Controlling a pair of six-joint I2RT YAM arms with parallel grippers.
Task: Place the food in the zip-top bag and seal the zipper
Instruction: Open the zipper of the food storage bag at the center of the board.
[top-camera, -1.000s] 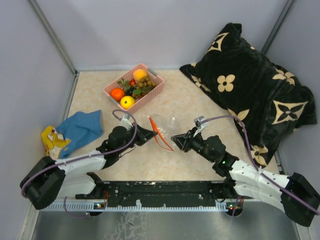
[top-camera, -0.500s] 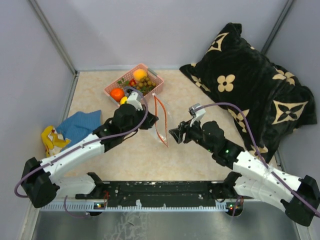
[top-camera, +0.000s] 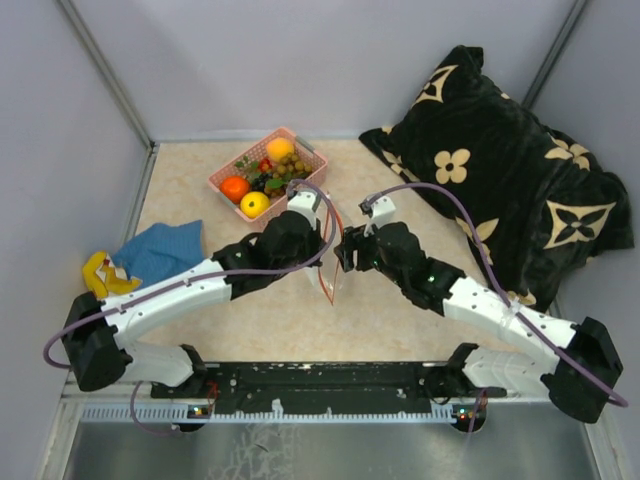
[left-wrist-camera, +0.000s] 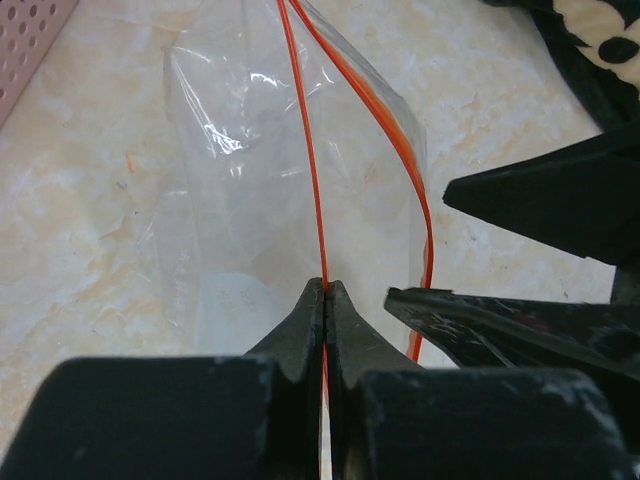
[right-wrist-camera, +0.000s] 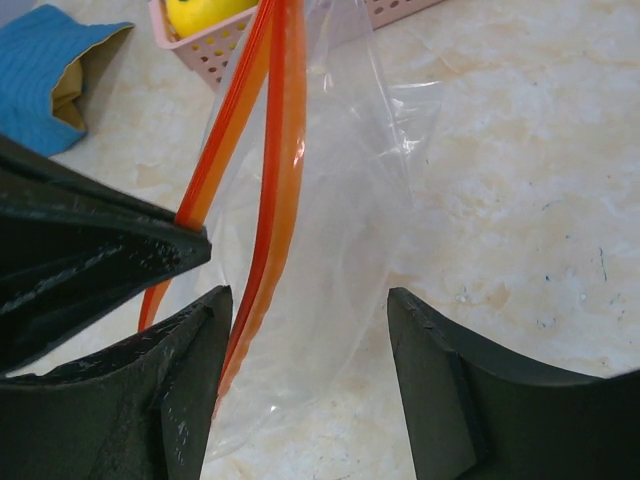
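The zip-top bag (top-camera: 328, 272) hangs upright between my two grippers, just in front of the pink basket. My left gripper (top-camera: 318, 236) is shut on one lip of the red-orange zipper (left-wrist-camera: 305, 170), and the clear bag (left-wrist-camera: 250, 200) hangs beyond its tips (left-wrist-camera: 326, 290). My right gripper (right-wrist-camera: 305, 300) is open. The zipper's other lip (right-wrist-camera: 285, 130) lies just inside its left finger, and clear film (right-wrist-camera: 350, 200) fills the gap. The food (top-camera: 262, 177) is in the basket: an orange fruit, yellow ones, grapes and berries.
The pink basket (top-camera: 309, 186) stands at the back, close to the left gripper. A large black flowered pillow (top-camera: 500, 170) fills the right side. A blue cloth (top-camera: 160, 255) and a yellow object (top-camera: 100, 275) lie at the left wall.
Both arms have reached further from their bases, carrying the bag up and toward the basket. My right gripper has opened; the left stays shut on the zipper.
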